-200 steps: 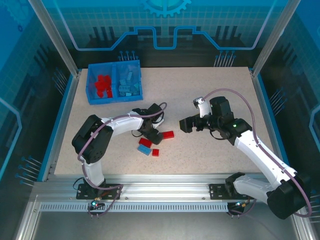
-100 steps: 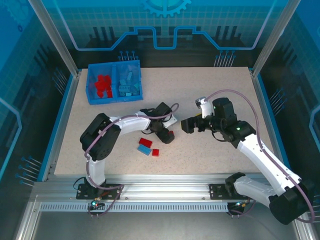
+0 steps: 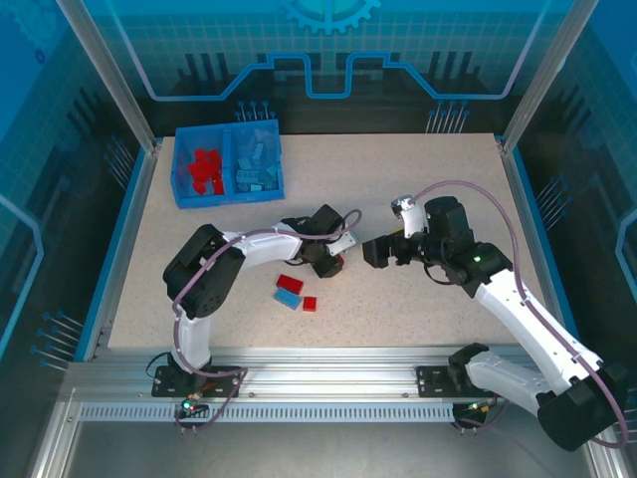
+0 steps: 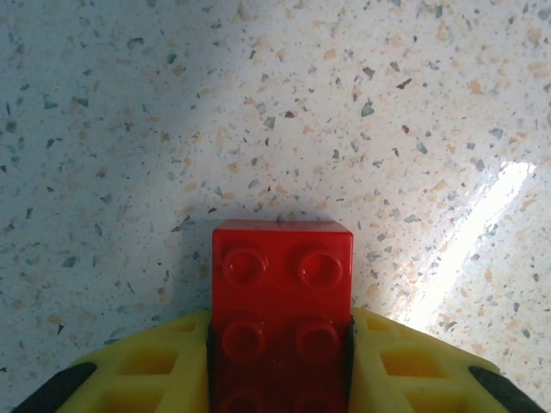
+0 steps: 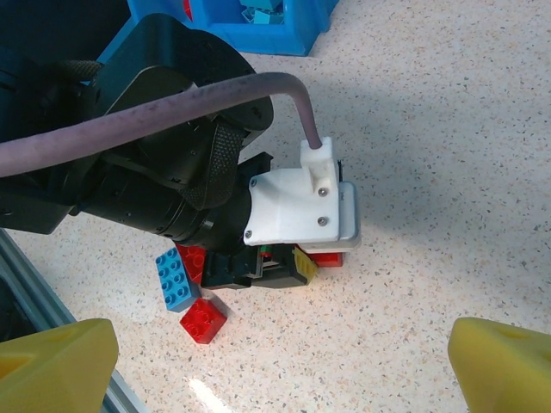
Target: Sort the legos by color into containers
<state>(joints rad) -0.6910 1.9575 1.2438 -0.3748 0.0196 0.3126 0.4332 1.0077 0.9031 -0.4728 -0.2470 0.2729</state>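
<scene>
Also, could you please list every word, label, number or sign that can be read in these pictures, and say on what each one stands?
No text can be read anywhere.
Red brick between the left fingers: the studs are too blurred to show any lettering.
Back panel: a gear drawing and line patterns, no words.
Blue bin: no label visible.
</scene>
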